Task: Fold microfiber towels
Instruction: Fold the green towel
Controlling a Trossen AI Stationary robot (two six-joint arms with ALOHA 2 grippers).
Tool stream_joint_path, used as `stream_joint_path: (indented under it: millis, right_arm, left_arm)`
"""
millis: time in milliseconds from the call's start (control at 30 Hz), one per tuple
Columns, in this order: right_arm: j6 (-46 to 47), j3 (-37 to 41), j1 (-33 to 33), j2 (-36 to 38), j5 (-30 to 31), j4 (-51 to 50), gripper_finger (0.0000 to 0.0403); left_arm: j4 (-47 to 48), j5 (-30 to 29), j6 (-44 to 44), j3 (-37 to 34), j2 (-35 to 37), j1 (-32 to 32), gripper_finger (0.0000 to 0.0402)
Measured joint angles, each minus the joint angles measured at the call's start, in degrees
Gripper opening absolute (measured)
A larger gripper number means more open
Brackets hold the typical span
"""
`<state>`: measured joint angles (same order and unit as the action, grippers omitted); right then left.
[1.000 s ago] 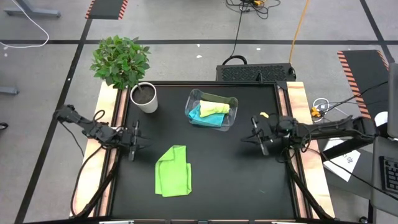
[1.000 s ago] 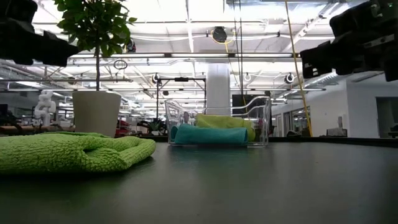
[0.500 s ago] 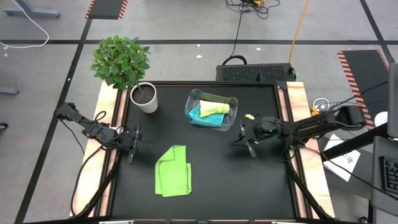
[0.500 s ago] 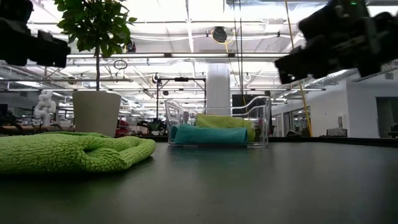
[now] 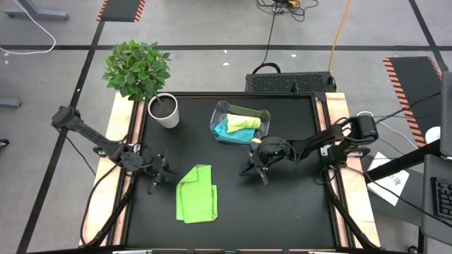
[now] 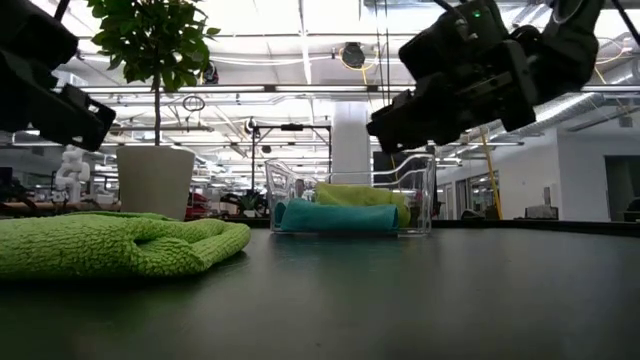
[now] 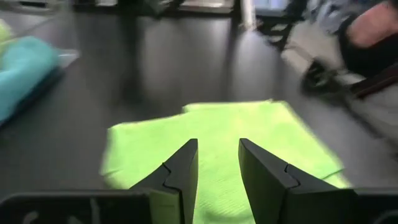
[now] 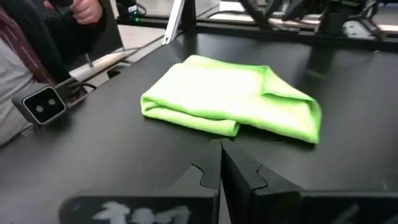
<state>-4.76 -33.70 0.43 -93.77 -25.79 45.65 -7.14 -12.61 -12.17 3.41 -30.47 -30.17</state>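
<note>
A bright green microfiber towel (image 5: 196,194) lies partly folded on the black table, near the front and left of the middle. A turquoise towel (image 5: 227,128) and a pale yellow-green towel (image 5: 244,122) lie bundled in the clear plastic bin (image 5: 220,111) at the back. My left gripper (image 5: 164,176) hovers open just left of the green towel (image 7: 205,134), nothing between its fingers. My right gripper (image 5: 248,171) hangs shut over the middle of the table, right of the green towel (image 8: 230,99) and pointing at it.
A white pot (image 5: 164,111) with a leafy plant (image 5: 137,68) stands at the back left corner. Bare black tabletop (image 5: 282,212) stretches right of the green towel. Beyond the table's edge a person (image 8: 37,43) shows in the right wrist view.
My right gripper has swung from the table's right edge toward the middle, nearing the green towel, and stays shut. My left gripper has moved a little rightward toward the towel and rolled. The towels lie as before.
</note>
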Motion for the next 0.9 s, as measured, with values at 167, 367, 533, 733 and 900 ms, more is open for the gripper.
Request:
stream_joint_path:
  millis: [167, 367, 533, 733, 900]
  right_arm:
    - [0.2, -3.2, 1.4, -4.7, -0.1, 0.0, 0.0]
    - [5.6, -8.1, 1.0, -11.6, -5.6, 0.5, 0.0037]
    - [8.8, -11.9, 1.4, -15.6, -5.9, 0.9, 0.0079]
    - [10.8, -16.2, 1.3, -18.9, -5.9, 0.9, 0.0106]
    - [13.3, -17.8, 0.6, -19.6, -6.0, 0.8, 0.0109]
  left_arm:
    - [-8.8, 1.8, -3.5, 0.0, -8.0, -1.1, 0.0117]
    - [-22.1, 1.2, -3.4, -0.9, -17.5, -3.8, 0.0117]
    - [-30.5, -0.5, -4.8, -0.9, -25.1, -5.6, 0.0118]
    - [-38.9, -1.4, -7.9, -0.9, -34.6, -6.8, 0.0118]
    - [-46.5, -1.4, -7.3, -0.8, -40.3, -8.0, 0.0118]
